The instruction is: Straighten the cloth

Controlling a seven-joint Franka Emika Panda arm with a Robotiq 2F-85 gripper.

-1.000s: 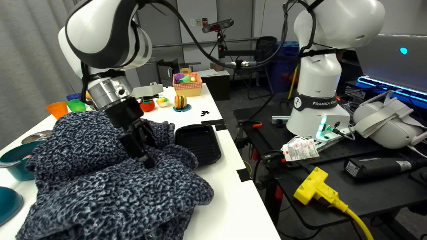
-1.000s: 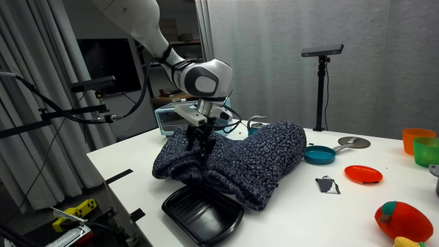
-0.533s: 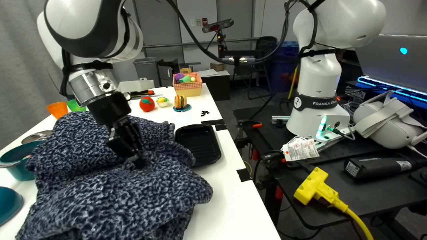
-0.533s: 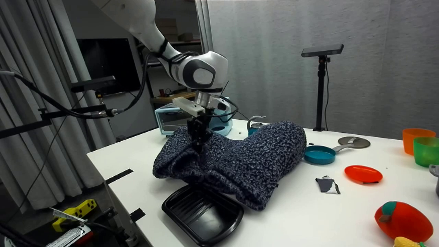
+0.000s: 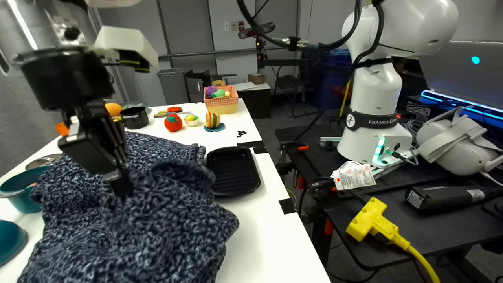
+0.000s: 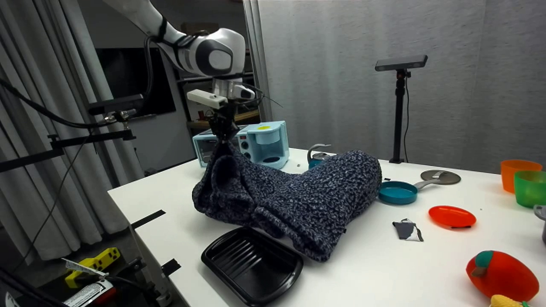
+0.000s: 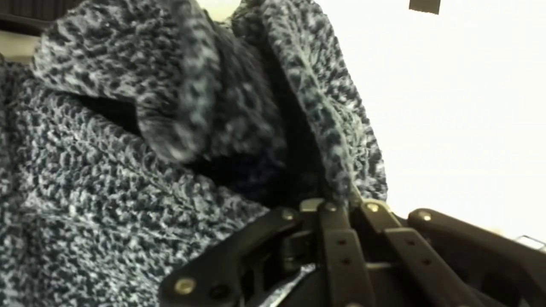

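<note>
Moved above the white table [image 6: 375, 264] since 1 second ago: the arm [image 6: 213, 55], swung up and leftward in an exterior view, and with it 1 end of the cloth [image 6: 307, 192], drawn from a low fold into a tall pinched peak. Probably hoisted so to open a tucked fold and spread it outward, an early step in straightening by the look of the rumples. Heaped thickly on the table for the rest, in front of the light-blue appliance [image 6: 262, 138], behind the black tray [image 6: 273, 273] and just beside its far rim, with contact hard to tell. Anchored at the heavier end by its own bulk, perhaps, and so able to take the pull. Running lengthwise, roughly, from the raised peak at left to the rounded hump at right in an exterior view, near the teal pan [image 6: 396, 192]; pointing upward at the held end, and toward the camera at a blunt corner just right of the tray. Last, the gripper [image 7: 346, 204]: jaws brought together in the wrist view and clamped on a gathered edge of the cloth, with a dark hollow beside the pinch. Gripped there, likely, for purchase on a thick pile; apt to slump back into folds if released here, so better drawn sideways and lowered slowly.
</note>
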